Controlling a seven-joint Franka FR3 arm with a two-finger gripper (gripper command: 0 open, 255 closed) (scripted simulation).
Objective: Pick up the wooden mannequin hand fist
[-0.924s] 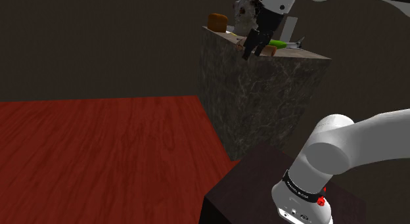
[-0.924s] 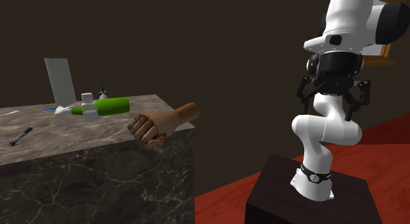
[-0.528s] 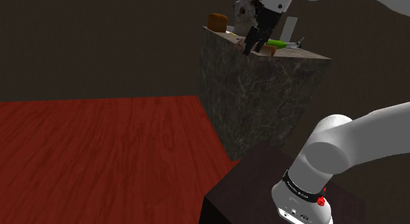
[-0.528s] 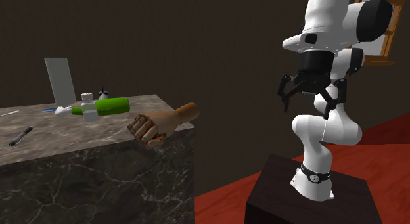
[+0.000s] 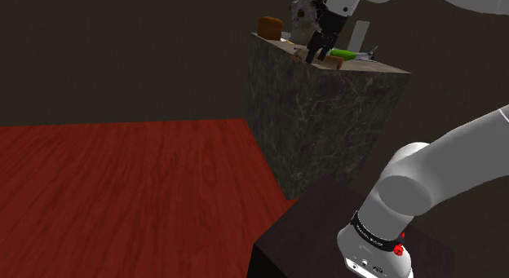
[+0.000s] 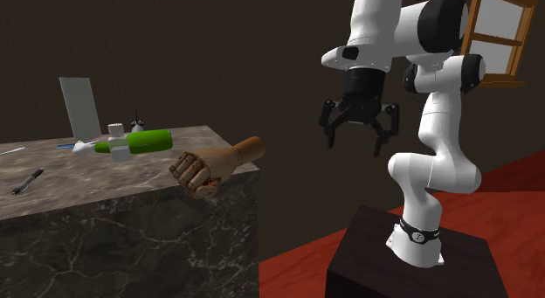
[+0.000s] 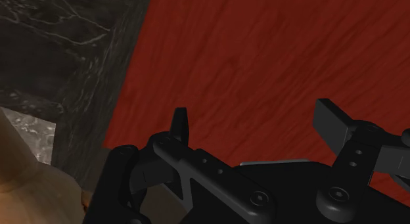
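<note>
The wooden fist [image 6: 214,168] lies on the corner of the marble counter [image 6: 113,226], its knuckles jutting past the edge. The gripper [image 6: 356,146] hangs in the air apart from that corner, fingers spread and holding nothing.

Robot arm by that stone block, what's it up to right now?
The white arm is going for the wooden fist, which lies at the corner of the marble block. The gripper hangs open in the air, off to the second exterior view's right of the fist. It touches nothing and holds nothing, so the pick-up is not yet done.
</note>
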